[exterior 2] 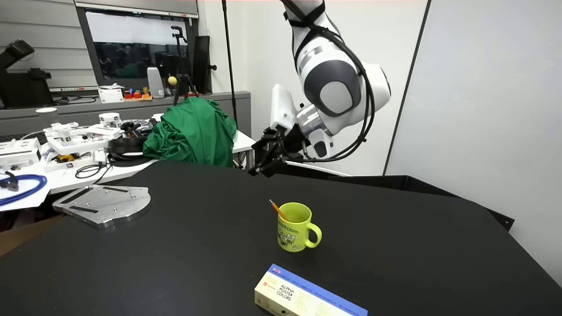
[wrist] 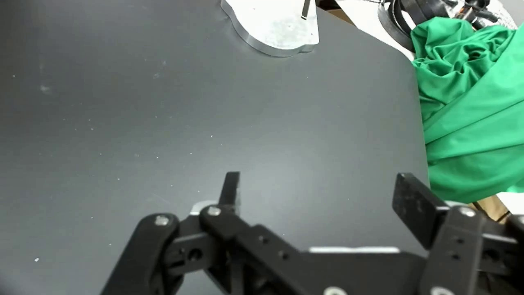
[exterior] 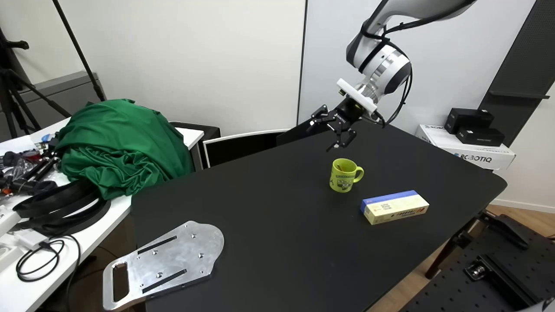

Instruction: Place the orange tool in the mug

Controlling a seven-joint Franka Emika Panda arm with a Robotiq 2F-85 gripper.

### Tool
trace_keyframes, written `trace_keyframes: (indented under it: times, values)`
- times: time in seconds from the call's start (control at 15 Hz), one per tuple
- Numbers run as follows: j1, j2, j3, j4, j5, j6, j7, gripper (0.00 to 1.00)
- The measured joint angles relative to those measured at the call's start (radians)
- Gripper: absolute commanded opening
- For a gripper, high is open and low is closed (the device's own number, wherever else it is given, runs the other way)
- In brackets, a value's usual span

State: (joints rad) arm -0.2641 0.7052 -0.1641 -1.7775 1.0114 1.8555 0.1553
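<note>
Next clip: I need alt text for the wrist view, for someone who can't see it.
The open black gripper spans the lower part, holding nothing, above a dark tabletop. Part of a silver metal plate shows at the top, and crumpled green cloth at the right, past the tabletop's edge.

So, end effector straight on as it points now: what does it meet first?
The end effector would probably meet the black tabletop, short of the metal plate; the mug looks off its line. Depth uncertain.
</note>
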Motion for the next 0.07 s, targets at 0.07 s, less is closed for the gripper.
trace_keyframes:
  times: [0.07]
  values:
    - [-0.001,-0.001,0.0,-0.002,-0.002,0.0,-0.002,0.96]
